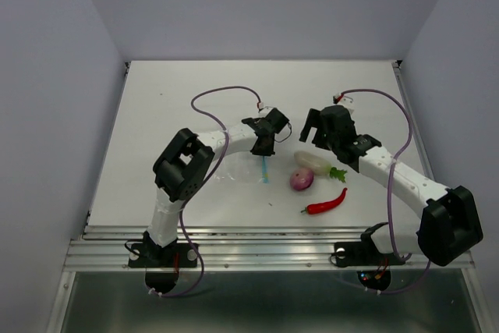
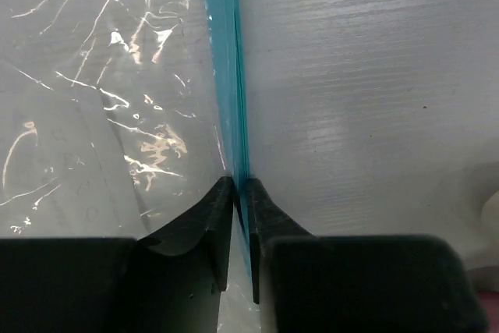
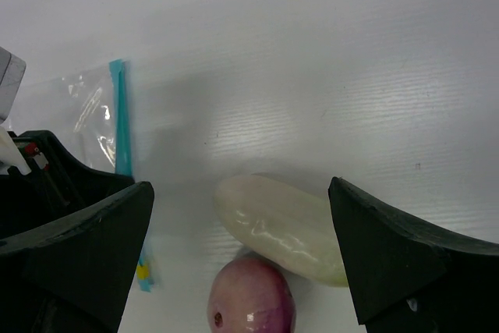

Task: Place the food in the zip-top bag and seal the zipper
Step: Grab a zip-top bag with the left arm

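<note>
The clear zip-top bag (image 1: 238, 169) lies flat at mid-table, its light-blue zipper (image 1: 265, 168) along the right edge. My left gripper (image 1: 261, 146) is shut on the zipper. In the left wrist view the fingertips (image 2: 240, 186) pinch the blue strip (image 2: 226, 52), with the crinkly bag (image 2: 101, 91) to the left. My right gripper (image 1: 312, 132) is open and empty above the food. In its wrist view (image 3: 241, 186) the white radish (image 3: 284, 228) and purple onion (image 3: 251, 298) lie touching between the spread fingers. The radish (image 1: 312, 161), onion (image 1: 302, 179) and red chili (image 1: 326, 203) lie right of the bag, outside it.
The bag (image 3: 90, 111) and its zipper (image 3: 119, 115) show at the left of the right wrist view, with the left gripper's black body (image 3: 47, 161) on them. The white table (image 1: 156, 115) has walls on three sides and a metal rail (image 1: 257, 243) along the near edge.
</note>
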{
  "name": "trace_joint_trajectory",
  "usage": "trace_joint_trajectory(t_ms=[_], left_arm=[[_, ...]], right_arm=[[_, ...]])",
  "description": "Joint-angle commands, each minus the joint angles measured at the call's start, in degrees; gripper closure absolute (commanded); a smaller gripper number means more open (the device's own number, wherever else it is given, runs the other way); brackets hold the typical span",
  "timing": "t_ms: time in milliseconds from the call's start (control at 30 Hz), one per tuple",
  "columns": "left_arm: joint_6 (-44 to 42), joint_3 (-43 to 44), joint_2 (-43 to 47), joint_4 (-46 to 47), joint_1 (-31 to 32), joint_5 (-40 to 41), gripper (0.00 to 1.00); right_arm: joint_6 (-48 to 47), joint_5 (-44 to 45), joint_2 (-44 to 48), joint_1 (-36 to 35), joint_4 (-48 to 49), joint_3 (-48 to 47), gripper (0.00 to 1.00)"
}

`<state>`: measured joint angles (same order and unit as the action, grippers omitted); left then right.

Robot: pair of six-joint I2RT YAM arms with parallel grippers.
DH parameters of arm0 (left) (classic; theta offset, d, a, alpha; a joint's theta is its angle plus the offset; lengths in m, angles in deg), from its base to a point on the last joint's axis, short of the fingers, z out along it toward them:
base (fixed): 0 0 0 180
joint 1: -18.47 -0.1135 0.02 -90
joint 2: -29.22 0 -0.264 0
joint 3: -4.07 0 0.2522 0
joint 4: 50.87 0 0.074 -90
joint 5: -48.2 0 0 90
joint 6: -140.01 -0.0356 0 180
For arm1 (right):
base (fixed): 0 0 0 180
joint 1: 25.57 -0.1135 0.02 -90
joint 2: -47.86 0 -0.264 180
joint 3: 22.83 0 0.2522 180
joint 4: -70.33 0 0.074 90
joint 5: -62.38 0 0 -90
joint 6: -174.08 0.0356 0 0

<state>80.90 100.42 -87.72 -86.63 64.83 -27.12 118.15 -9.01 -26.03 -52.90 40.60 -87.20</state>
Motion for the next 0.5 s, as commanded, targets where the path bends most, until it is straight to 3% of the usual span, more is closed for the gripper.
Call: trace_joint_trajectory(t_ms=[0,33,233,467], left_arm=[[-0.13,-0.32,-0.92,-0.41,-0.49,-1.23,0.89],[-0.05,-0.41,-0.74,-0.24,-0.58,-1.66,1.0],[-0.57,-1.72,3.38,1.78,-0.67,-2.11,1.0],[-1.98,-6.38,16.11,7.67,-0.67,-5.09,1.0]], right_arm=[[-0.67,1.96,1.29,0.35,0.76,0.42,0.0],[-0.67,1.69,1.2,0.35,0.76,0.25,0.0],[-2.95,-1.11,0.5,0.35,0.85,-0.1,0.0],[-4.53,-8.58,0.76,0.35,1.55,-1.24,0.0]])
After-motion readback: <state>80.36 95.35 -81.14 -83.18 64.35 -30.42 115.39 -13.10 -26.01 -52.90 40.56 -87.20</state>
